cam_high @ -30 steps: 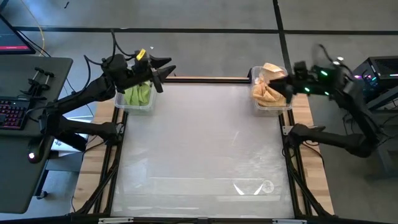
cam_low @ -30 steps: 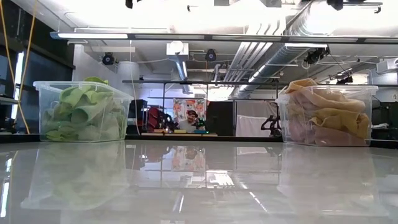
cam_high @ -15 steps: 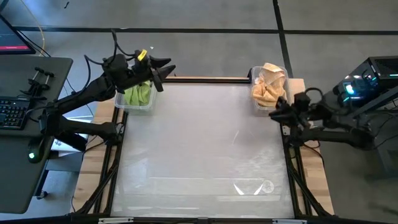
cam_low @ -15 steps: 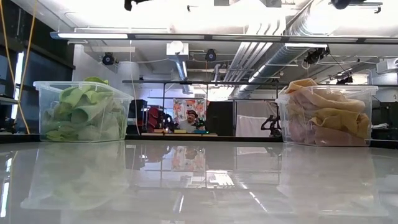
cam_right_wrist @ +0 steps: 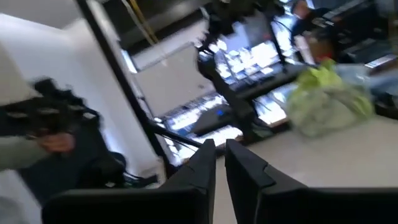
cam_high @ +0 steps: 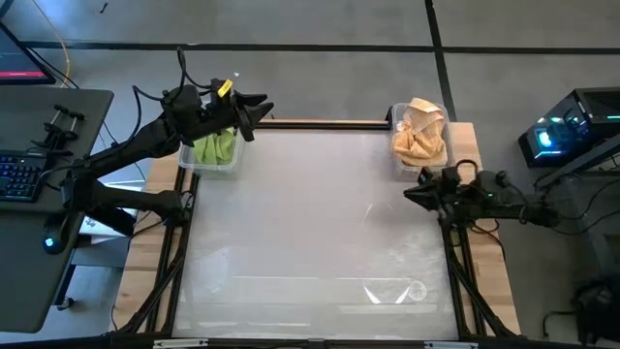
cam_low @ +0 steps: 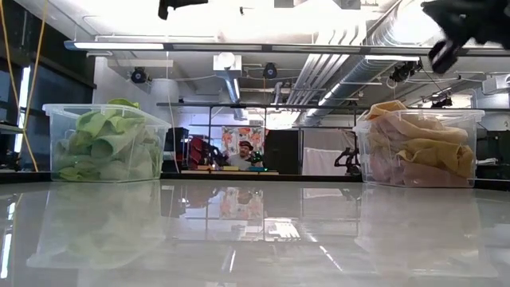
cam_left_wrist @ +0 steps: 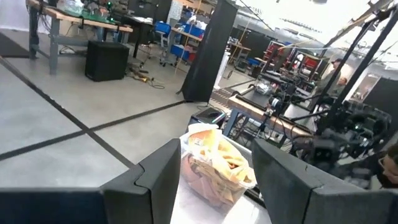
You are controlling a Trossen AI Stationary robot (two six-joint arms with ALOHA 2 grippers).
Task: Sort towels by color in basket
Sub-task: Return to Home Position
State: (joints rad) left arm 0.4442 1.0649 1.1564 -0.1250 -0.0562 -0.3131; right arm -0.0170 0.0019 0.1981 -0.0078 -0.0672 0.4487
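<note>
Lime and pale green towels (cam_high: 215,146) fill a clear basket (cam_low: 54,127) at the table's far left corner. Yellow, tan and pink-brown towels (cam_high: 418,136) are heaped in a second clear basket (cam_low: 360,151) at the far right corner. My left gripper (cam_high: 260,114) hovers open just right of the green basket and holds nothing. Its wrist view looks between the fingers (cam_left_wrist: 216,155) at the tan heap (cam_left_wrist: 214,165). My right gripper (cam_high: 407,194) is shut and empty, just near of the tan basket at the table's right edge. It faces left, toward the green towels (cam_right_wrist: 326,99).
The glossy white tabletop (cam_high: 310,223) lies between the baskets. A desk with a keyboard (cam_high: 24,170) stands left of the table, and lit equipment (cam_high: 567,131) stands to its right. A person (cam_low: 243,151) sits far behind the table.
My right arm has drawn back from above the tan basket. It moved toward the near edge and down, and now reaches leftward across the table's right edge, well above the tabletop. The towels in both baskets have stayed as they were.
</note>
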